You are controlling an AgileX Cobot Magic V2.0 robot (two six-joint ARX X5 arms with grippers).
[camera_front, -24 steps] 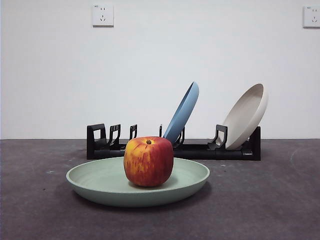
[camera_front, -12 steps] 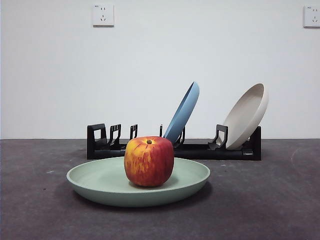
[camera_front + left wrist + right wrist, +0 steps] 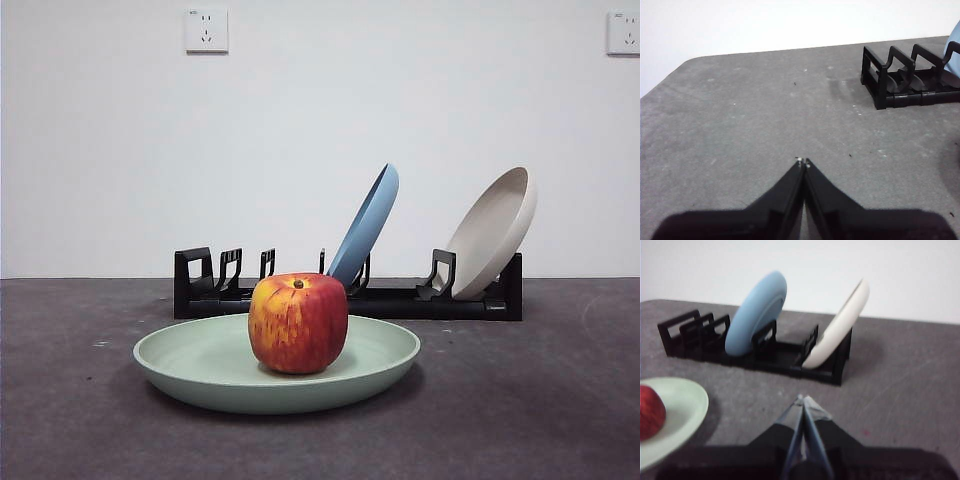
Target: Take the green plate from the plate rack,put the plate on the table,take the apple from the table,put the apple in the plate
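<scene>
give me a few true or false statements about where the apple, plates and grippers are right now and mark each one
1. The apple sits in the green plate. True.
2. The green plate stands in a slot of the plate rack. False: it lies flat on the table, in front of the rack.
3. The blue plate and the beige plate both lean in the rack. True.
4. The right gripper is shut on the apple. False: its jaws are shut on nothing, over bare table, apart from the apple.
5. The left gripper is shut and holds nothing. True.
6. The apple lies on the table beside the rack. False: it rests inside the green plate.
</scene>
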